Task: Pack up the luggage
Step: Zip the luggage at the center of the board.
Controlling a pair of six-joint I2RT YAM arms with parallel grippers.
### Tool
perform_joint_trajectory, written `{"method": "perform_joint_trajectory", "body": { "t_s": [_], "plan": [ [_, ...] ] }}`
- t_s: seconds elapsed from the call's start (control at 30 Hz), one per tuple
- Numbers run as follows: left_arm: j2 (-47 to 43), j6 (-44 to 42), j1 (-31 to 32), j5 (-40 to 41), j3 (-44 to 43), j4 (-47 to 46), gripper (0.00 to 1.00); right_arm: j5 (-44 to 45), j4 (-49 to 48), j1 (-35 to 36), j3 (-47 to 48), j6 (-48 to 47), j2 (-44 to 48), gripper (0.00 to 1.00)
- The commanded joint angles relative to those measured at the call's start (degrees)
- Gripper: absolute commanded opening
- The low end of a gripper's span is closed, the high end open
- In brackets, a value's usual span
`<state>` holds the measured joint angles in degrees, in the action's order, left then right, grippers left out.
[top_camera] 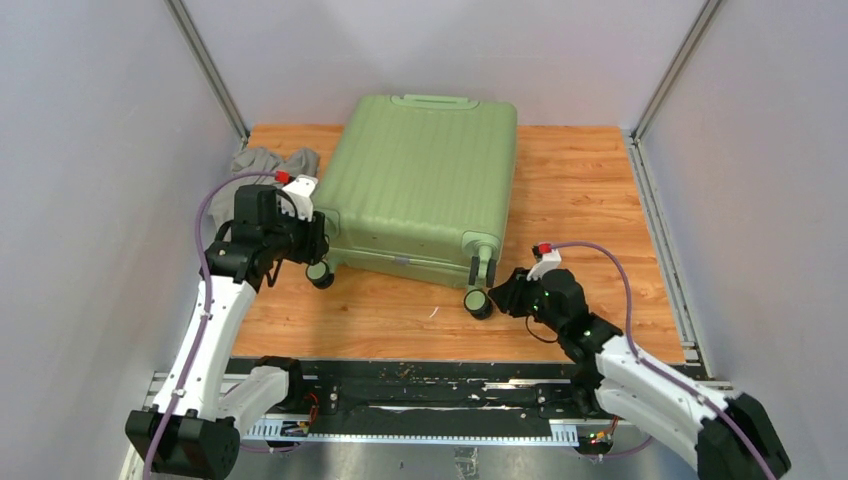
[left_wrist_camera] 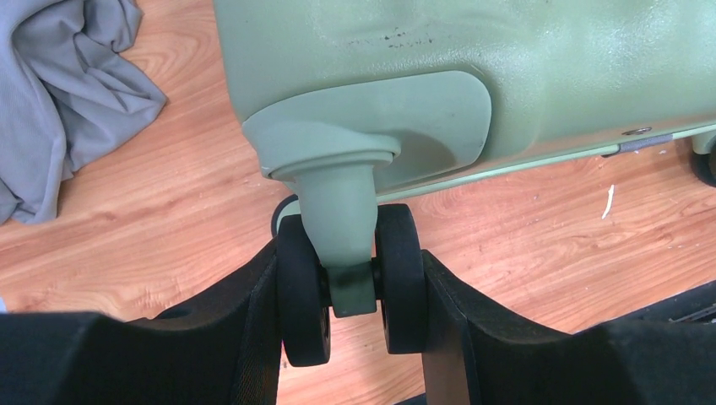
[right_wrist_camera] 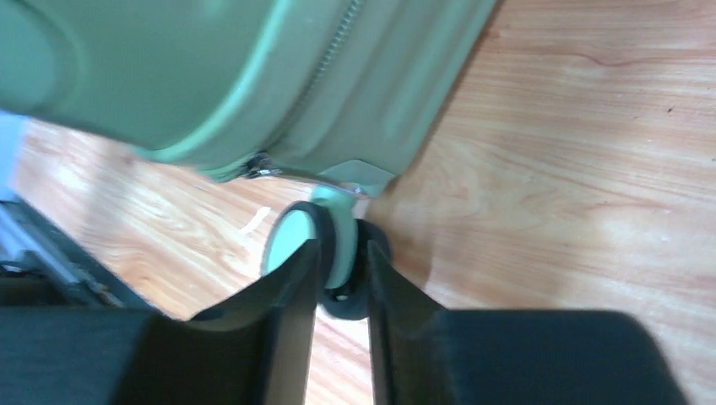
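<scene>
The luggage [top_camera: 420,180], a light-green ribbed hard-shell suitcase, lies closed and flat on the wooden table. My left gripper [top_camera: 316,250] is at its near-left corner. In the left wrist view its two fingers press on both black discs of the left wheel [left_wrist_camera: 302,287], with the green fork between them. My right gripper [top_camera: 503,293] is at the near-right wheel [top_camera: 478,303]. In the right wrist view that gripper [right_wrist_camera: 342,270] has its fingers a narrow gap apart, and the tips reach the wheel [right_wrist_camera: 287,240]. The zip line [right_wrist_camera: 321,76] looks closed.
A crumpled grey cloth [top_camera: 268,163] lies on the table left of the luggage, also in the left wrist view [left_wrist_camera: 59,93]. White walls close in the wooden table [top_camera: 590,190] on three sides. A black rail [top_camera: 420,385] runs along the near edge.
</scene>
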<state>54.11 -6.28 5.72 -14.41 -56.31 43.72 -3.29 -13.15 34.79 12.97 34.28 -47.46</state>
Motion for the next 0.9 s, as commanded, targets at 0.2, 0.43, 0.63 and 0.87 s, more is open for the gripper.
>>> {"method": "perform_joint_trajectory", "body": {
  "t_s": [0.2,0.43,0.63,0.87],
  "plan": [
    [4.6,-3.9,2.0,-8.9,-6.9,-2.8,0.00,-0.8,6.9,-5.3,-5.0,-5.2,22.5,0.61],
    [4.8,-3.4,2.0,-8.5,-8.9,-2.9,0.00,-9.2,-2.7,-7.6,-3.5,-12.0,12.4,0.66],
    [4.6,-2.6,2.1,-8.4,-9.3,-2.8,0.00,-14.6,-12.2,-8.1,-2.1,-13.5,3.3,0.58],
    [4.5,-2.4,2.1,-8.3,-9.7,-2.8,0.00,-15.1,-17.9,-8.1,0.0,-15.0,-2.3,0.48]
  ]
}}
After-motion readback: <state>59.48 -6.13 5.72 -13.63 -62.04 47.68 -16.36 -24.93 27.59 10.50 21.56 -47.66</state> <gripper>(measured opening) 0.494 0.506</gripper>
